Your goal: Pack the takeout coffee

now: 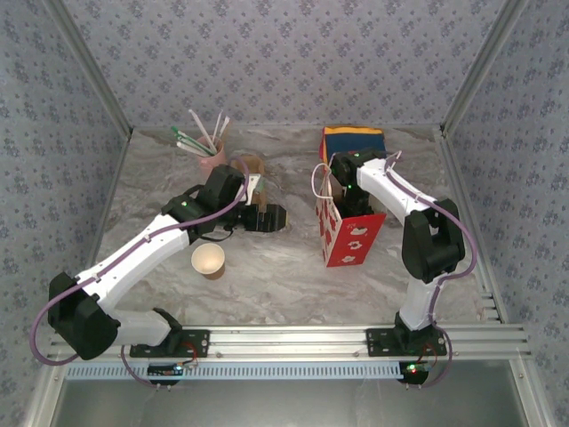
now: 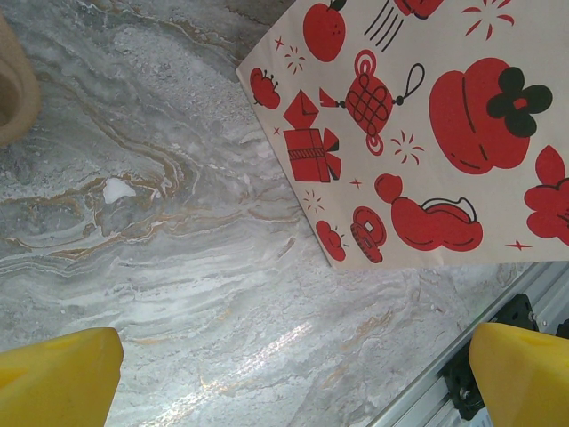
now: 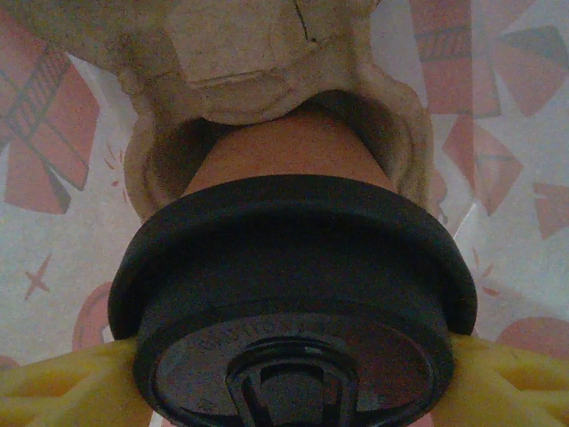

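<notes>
The takeout coffee (image 3: 293, 267), a tan cup under a round black lid, sits in a hollow of a pale pulp tray (image 3: 258, 62) inside the red-and-white printed paper bag (image 1: 351, 236). My right gripper (image 3: 293, 382) reaches down into the bag, with one yellow finger (image 3: 62, 387) on each side of the lid. Whether the fingers still touch the lid is unclear. My left gripper (image 1: 267, 216) hovers open over bare table left of the bag (image 2: 427, 133), with nothing between its fingers (image 2: 53, 378).
A lidless paper cup (image 1: 208, 260) stands near my left forearm. At the back left are a pink cup of straws (image 1: 212, 156) and a brown pulp cup (image 1: 252, 166) tray. A blue-and-yellow box (image 1: 354, 140) stands behind the bag. The metal rail (image 2: 462, 374) runs along the near table edge.
</notes>
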Robot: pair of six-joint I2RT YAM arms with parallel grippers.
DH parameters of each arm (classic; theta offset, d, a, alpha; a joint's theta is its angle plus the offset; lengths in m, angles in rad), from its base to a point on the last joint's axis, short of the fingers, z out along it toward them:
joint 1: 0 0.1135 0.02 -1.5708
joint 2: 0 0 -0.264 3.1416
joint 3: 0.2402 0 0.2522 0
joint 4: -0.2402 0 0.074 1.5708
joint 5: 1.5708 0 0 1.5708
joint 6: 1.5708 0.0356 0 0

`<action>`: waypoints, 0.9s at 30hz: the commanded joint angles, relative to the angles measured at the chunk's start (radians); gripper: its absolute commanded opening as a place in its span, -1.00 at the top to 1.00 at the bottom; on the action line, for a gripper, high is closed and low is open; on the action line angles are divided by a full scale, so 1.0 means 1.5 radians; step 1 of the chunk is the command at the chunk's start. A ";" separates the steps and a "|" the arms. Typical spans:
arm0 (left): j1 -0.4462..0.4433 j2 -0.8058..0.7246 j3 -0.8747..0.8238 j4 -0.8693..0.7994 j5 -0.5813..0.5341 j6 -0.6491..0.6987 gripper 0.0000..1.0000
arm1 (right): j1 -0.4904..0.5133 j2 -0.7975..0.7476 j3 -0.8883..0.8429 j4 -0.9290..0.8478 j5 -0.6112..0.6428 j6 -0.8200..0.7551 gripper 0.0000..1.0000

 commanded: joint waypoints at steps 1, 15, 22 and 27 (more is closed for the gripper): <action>-0.004 0.005 0.015 0.006 0.003 0.014 -1.00 | 0.009 0.040 -0.027 0.093 0.004 0.008 -0.54; -0.004 0.006 0.015 0.006 0.003 0.016 -1.00 | 0.009 0.040 -0.026 0.093 0.004 0.009 -0.56; -0.003 0.007 0.014 0.007 0.003 0.015 -1.00 | 0.008 0.042 -0.023 0.091 0.006 0.009 -0.57; -0.004 0.007 0.015 0.007 0.002 0.016 -0.99 | 0.008 0.042 -0.021 0.089 0.006 0.009 -0.57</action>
